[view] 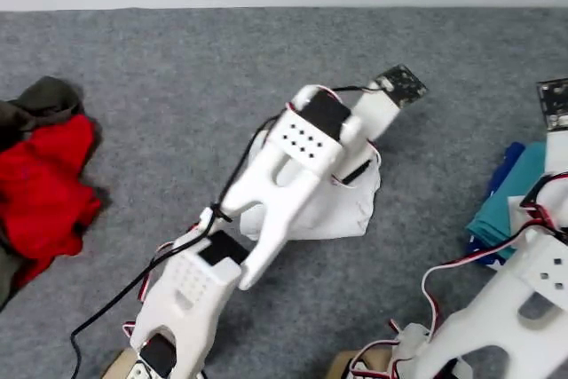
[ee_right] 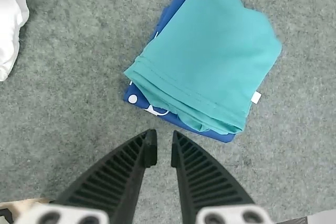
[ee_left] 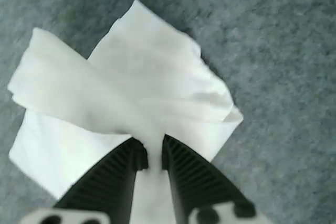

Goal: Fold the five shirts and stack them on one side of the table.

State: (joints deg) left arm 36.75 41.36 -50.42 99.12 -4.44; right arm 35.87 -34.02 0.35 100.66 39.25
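A white shirt lies partly folded in the middle of the grey table, one flap drawn across it. My left gripper is shut on a fold of that shirt well back from its near edge. At the right side, a folded teal shirt rests on top of a folded blue shirt. My right gripper hovers just in front of this stack, slightly open, with nothing in it. A crumpled red shirt and a dark olive shirt lie at the left edge.
The left arm's white body reaches over the white shirt, with a black cable trailing toward the front. The right arm stands at the front right. Bare grey carpet stretches across the back.
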